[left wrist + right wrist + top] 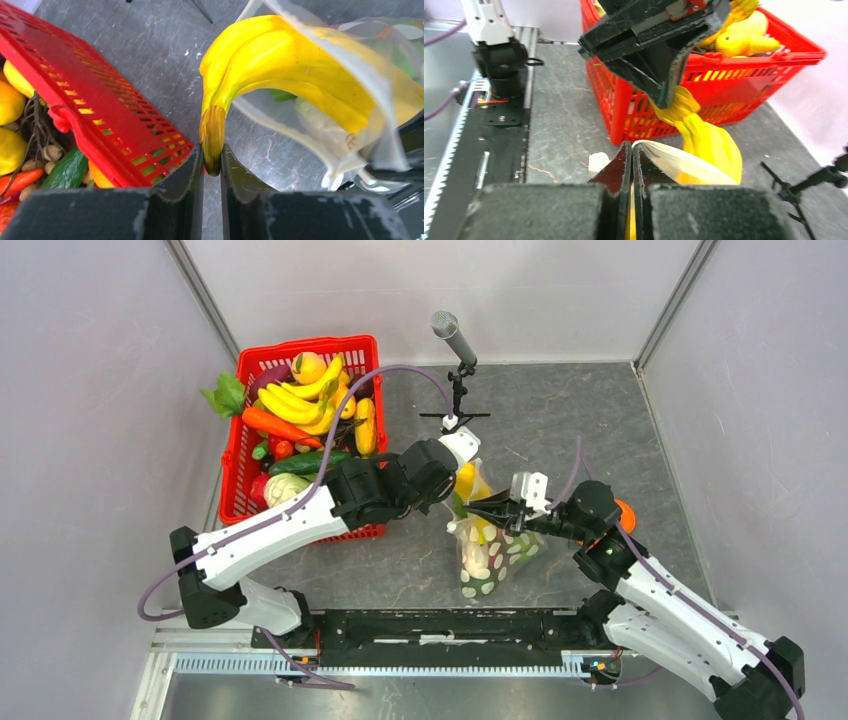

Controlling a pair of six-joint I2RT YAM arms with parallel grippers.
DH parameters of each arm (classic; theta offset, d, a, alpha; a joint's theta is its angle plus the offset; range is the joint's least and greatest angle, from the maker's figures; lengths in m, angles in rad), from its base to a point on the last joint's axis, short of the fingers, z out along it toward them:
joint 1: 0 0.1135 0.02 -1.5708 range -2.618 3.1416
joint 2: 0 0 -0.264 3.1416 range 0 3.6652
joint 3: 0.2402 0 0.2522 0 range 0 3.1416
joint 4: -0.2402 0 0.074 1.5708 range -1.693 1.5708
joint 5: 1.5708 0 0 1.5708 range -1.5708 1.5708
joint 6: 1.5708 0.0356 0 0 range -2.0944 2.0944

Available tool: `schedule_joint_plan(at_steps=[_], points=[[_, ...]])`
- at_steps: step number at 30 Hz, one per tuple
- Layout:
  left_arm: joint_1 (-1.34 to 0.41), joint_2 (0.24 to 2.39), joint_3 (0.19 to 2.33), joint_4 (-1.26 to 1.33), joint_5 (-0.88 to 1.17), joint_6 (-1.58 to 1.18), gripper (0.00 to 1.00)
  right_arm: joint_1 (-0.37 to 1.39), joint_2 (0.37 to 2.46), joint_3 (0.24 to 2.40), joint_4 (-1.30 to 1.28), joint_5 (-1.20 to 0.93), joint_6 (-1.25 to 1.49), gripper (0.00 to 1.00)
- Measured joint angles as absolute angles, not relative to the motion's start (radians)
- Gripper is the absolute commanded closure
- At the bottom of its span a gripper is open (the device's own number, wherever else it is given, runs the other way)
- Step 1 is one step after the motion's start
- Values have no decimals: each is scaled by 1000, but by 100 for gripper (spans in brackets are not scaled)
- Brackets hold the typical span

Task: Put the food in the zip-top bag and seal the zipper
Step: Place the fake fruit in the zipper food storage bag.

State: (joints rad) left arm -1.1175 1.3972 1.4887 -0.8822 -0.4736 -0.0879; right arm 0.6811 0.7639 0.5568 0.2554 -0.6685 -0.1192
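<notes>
Starting lowest in the overhead view: one zip-top bag point(492, 558) stands on the bench point(560, 420) with some green and pale food already inside, though I can't tell how many pieces. Your right hand point(631, 150) is pinched on its mouth edge, and the zipper point(674, 157) is unsealed. Just above, your left hand point(212, 160) is clamped on the stem of one bunch of yellow bananas point(280, 65) that is partway into the mouth. At upper left, one red basket point(310, 343) holds many pieces. I judge loading far from done, with sealing last.

Light: bright, even; faint shadows on worktop point(560, 410).
Glare: sheen on bananas point(280, 60), zip-top bag point(370, 85).
Blur: my right hand point(631, 147), close, soft.
</notes>
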Motion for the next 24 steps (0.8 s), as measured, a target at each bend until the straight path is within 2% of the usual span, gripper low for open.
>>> schedule_joint_plan(at_steps=[6,18,24], points=[[-1118,1400,1489,-940,-522,-89,98,681,695,484,319,-614,-194,100],[-1118,1492,1591,-1030,-443,-88,98,681,798,490,362,-783,-438,100],[-1118,1539,1626,-1119,-438,-123,98,683,733,348,511,-720,-469,100]])
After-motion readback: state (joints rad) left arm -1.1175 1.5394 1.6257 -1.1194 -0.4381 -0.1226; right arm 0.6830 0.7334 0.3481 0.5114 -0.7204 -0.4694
